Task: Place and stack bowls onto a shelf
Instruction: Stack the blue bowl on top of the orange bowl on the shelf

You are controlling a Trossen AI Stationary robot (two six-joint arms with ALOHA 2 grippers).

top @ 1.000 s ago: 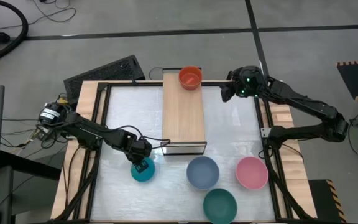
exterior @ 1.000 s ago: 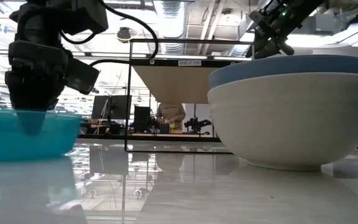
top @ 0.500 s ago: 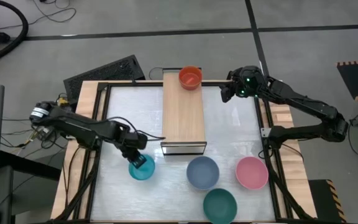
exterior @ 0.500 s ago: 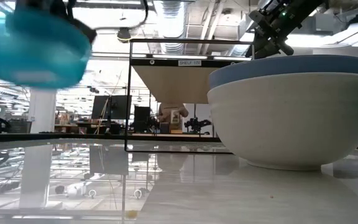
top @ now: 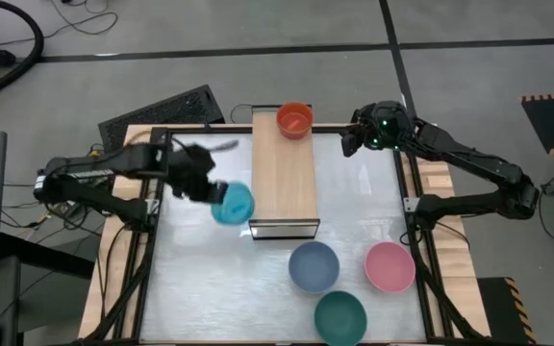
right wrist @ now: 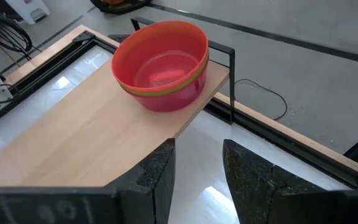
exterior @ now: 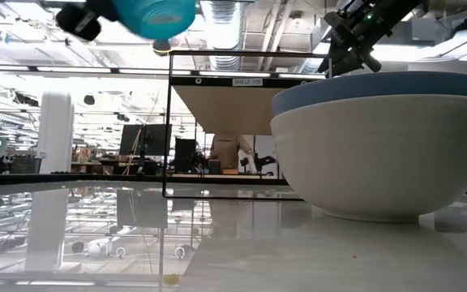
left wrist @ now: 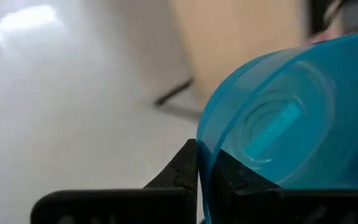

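My left gripper [top: 212,191] is shut on the small cyan bowl [top: 233,204], which hangs in the air just left of the shelf [top: 284,183]; the low view shows the cyan bowl [exterior: 156,14] high up. A red bowl [right wrist: 161,62] stands on the shelf's far end, with a lime-green edge [right wrist: 166,89] showing under it. My right gripper [top: 352,142] hovers open beyond the shelf's far right corner. The grey-blue bowl [top: 314,266], pink bowl [top: 390,267] and dark green bowl [top: 340,317] stand on the table near its near edge. No magenta bowl shows. My left gripper holds the cyan bowl by its rim [left wrist: 202,149], pinched with one finger [left wrist: 182,171] on one side of the wall and the other finger [left wrist: 232,180] on the other side. It comes slanting down from the table's left. The bowl is lifted clear and tilted.
Black frame rails [top: 158,221] run round the glossy white table top. A dark keyboard [top: 162,112] lies past the far left corner. The shelf's middle and near stretch [top: 284,197] is bare wood. Large bowls [exterior: 379,154] fill the right of the low view.
My left gripper has lifted the cyan bowl off the table, carrying it up and toward the far edge until it hangs beside the shelf. The bowl has tilted from upright. My left gripper has stayed shut on its rim.
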